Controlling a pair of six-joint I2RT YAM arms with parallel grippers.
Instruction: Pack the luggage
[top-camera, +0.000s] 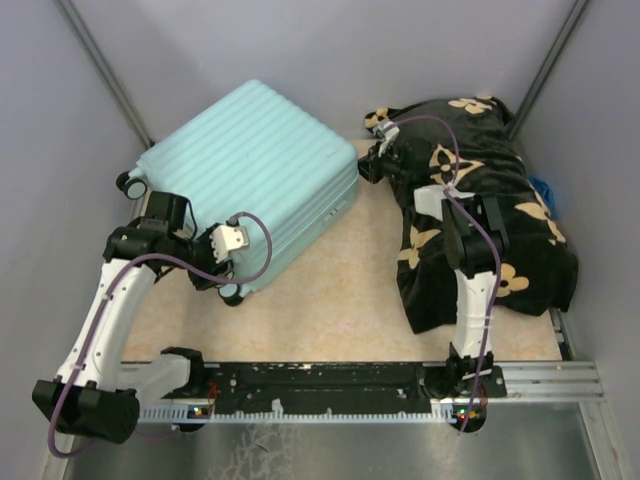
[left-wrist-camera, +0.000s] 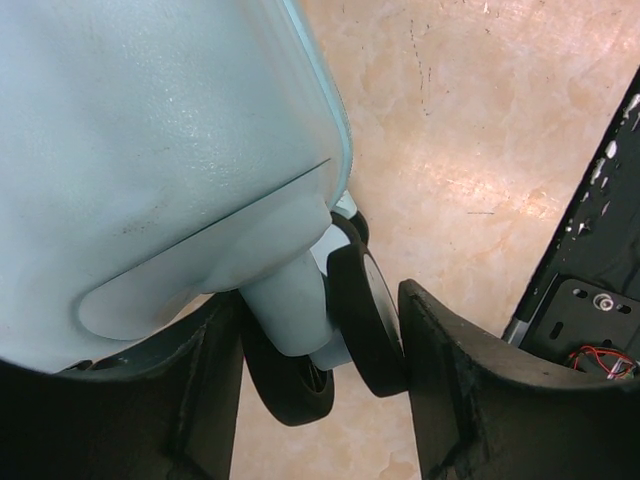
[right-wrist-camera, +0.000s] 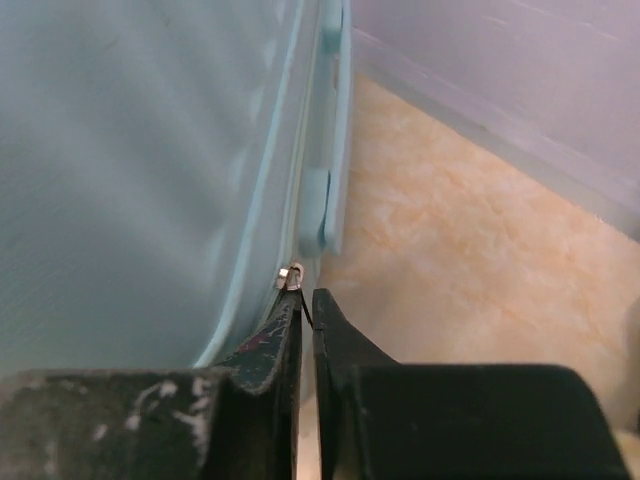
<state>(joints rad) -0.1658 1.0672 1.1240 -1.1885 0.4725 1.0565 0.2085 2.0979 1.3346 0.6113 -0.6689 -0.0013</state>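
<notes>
Well, I read this as the opening step. The large pale mint-blue ribbed hard-shell suitcase (top-camera: 255, 170) lies shut at the far-left of the tan worktop (top-camera: 340, 300), and the black blanket with tan flower motifs (top-camera: 500, 230) is heaped along the right edge, not yet packed. My left arm folds in from the near-left corner, and the left gripper (left-wrist-camera: 315, 330) is clamped on the small black caster wheel (left-wrist-camera: 365, 320) at the case's near corner — bracing it, I think. The right arm stretches over the blanket. The right gripper (right-wrist-camera: 305, 300) has its fingers together at the small metal zip pull (right-wrist-camera: 290, 275) — whether it is pinched, I cannot tell. The next move calls for drawing that pull steadily along the seam.
</notes>
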